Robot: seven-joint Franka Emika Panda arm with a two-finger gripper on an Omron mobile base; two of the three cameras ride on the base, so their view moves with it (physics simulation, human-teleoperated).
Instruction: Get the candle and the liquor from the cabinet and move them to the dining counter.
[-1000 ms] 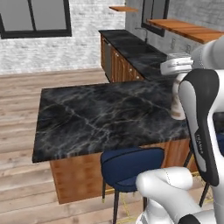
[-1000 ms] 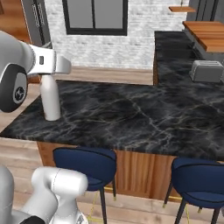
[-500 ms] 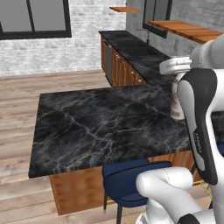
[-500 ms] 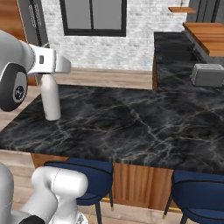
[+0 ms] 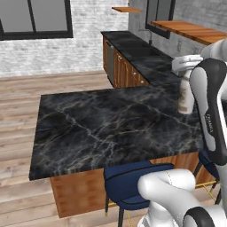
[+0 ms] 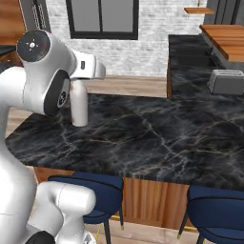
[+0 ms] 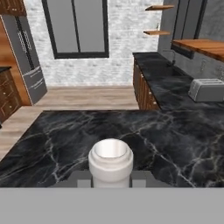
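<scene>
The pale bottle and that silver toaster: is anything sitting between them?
No. In the right base view, bare black marble of the dining counter stretches between the liquor and the toaster.

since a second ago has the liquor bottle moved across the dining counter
Yes. The base drove, shifting everything; the liquor bottle sits farther from the dining counter left edge.

one liquor (image 6: 79, 104) bottle, one toaster (image 6: 226, 81), two blue stools (image 6: 90, 198) and one dining counter (image 6: 157, 143) are counted.
</scene>
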